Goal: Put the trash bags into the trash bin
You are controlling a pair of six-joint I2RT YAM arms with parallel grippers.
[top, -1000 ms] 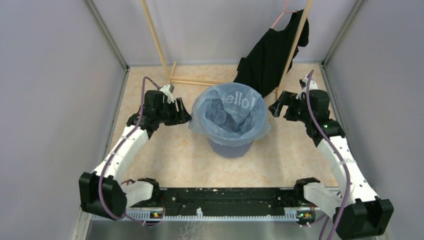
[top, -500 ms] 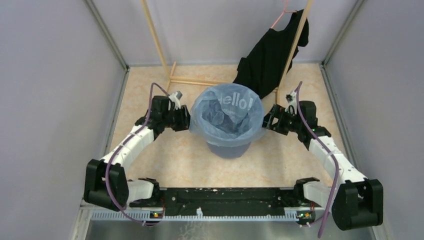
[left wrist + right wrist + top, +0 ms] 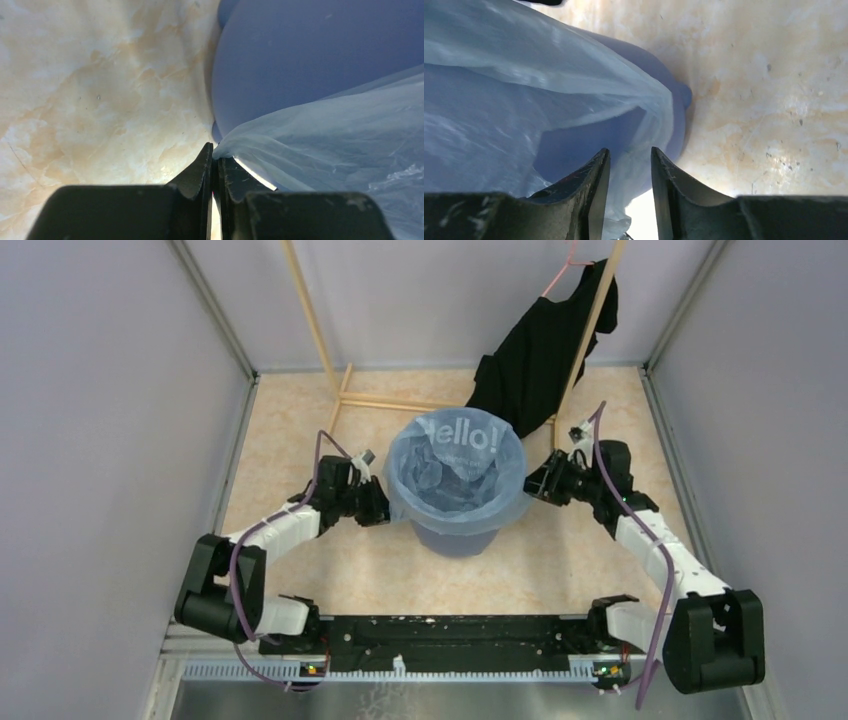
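The 2 arms reach from the near edge of the bench point(image 3: 300, 430) to either side of the bin point(image 3: 460, 538), which stands between them. The left hand point(image 3: 214, 154) is low beside the bin's wall, its jaws closed tight on a corner of the bag's hem. The right hand point(image 3: 629, 155) is at the opposite side with its 2 fingers a little apart. Film runs across the gap but does not look pinched.

The bag point(image 3: 455, 470) is already in the bin. Its body sags into the hollow and its mouth is folded out over the rim, draping down the outside, with white lettering on the far side.

The step in hand looks like seating the hem. The right hand should probably close on film first, so that both sides pull down together. A pull from 1 side alone could tip or slide the bin. The draw should be gentle and slightly outward, because this thin film would likely stretch or tear.

The bench is pale, mottled and smooth, so it probably offers little grip. Just behind the bin stands a wooden rack point(image 3: 315, 325) with a black garment point(image 3: 535, 350) hanging from it. Plain grey walls point(image 3: 100, 390) close 3 sides.
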